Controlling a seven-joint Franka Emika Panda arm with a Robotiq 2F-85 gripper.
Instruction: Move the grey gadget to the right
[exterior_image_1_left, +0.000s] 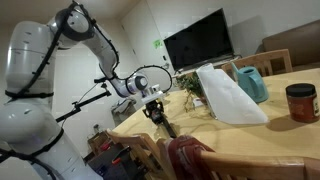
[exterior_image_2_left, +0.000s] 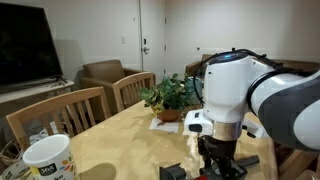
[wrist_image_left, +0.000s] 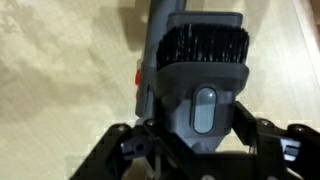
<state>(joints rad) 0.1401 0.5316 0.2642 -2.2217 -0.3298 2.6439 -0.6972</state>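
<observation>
Pincer (wrist_image_left: 200, 138) is clamped fairly wide on both sides of the grey gadget (wrist_image_left: 195, 70) (bristly brush end poking out front), low by the tan surface (wrist_image_left: 60, 70), apart from the white bag (exterior_image_1_left: 230, 95).

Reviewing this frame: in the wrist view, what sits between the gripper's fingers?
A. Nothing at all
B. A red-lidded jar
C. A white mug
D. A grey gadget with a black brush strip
D: in the wrist view the grey gadget, with its black brush strip, sits between the fingers of the gripper, which are closed against its sides.
</observation>
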